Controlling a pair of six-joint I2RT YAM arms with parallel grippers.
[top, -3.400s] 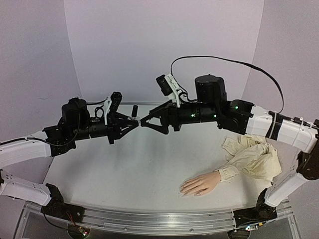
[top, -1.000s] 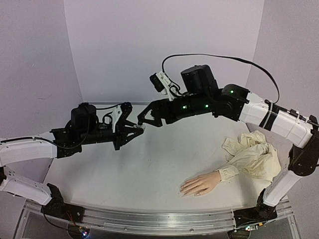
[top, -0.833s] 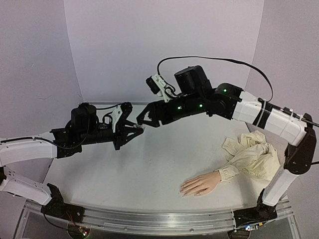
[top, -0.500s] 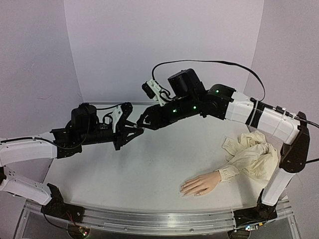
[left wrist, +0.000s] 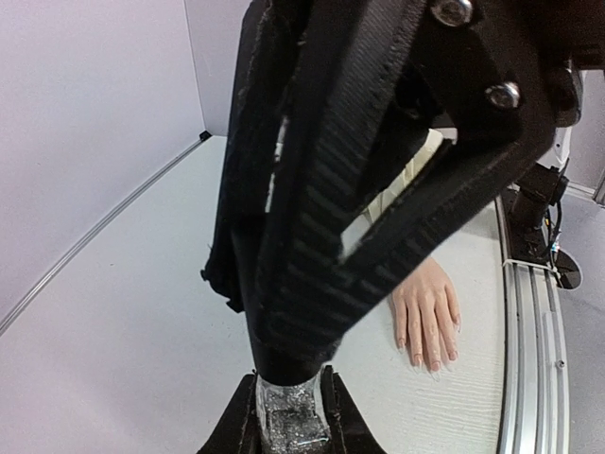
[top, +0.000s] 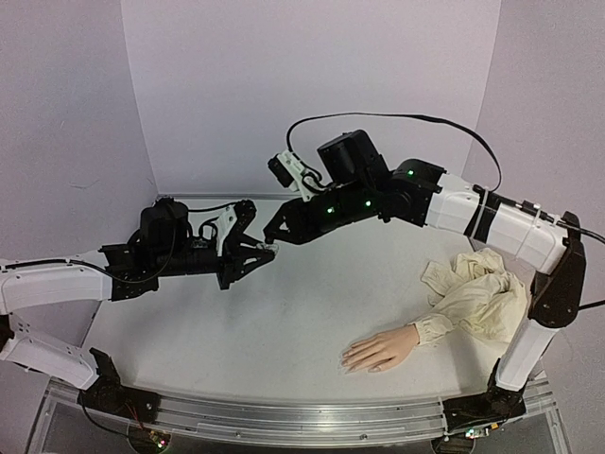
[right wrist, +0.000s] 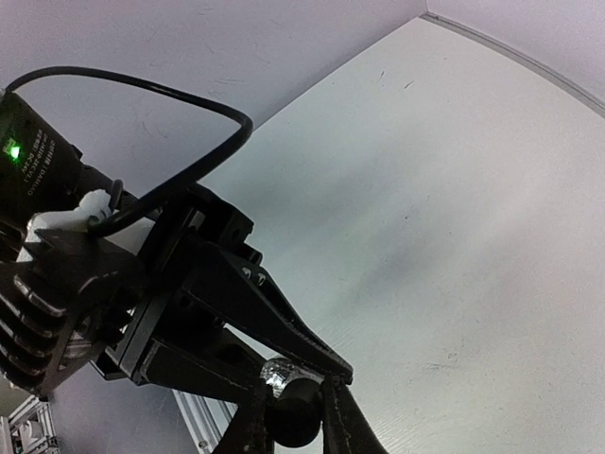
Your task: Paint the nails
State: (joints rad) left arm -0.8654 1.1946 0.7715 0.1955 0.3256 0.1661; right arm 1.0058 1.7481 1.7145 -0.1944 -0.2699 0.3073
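Observation:
Above the table's middle, my left gripper (top: 266, 250) is shut on a small glitter-filled polish bottle (left wrist: 288, 416). My right gripper (top: 272, 236) meets it from the right, shut on the bottle's black cap (right wrist: 296, 418). In the left wrist view the right gripper's black fingers (left wrist: 359, 170) fill most of the picture above the bottle. The mannequin hand (top: 378, 350) lies palm down near the front right edge, apart from both grippers. Its nails (left wrist: 430, 362) show at the fingertips. A cream sleeve (top: 482, 298) is bunched behind the hand.
The white table (top: 284, 322) has purple walls behind and to both sides. A metal rail (top: 284, 421) runs along the near edge. The right arm's black cable (top: 397, 117) loops above it.
My right arm has swung left and down to the bottle, and its jaws, already together before, are now shut on the cap. The left gripper shifted slightly right, still holding the bottle.

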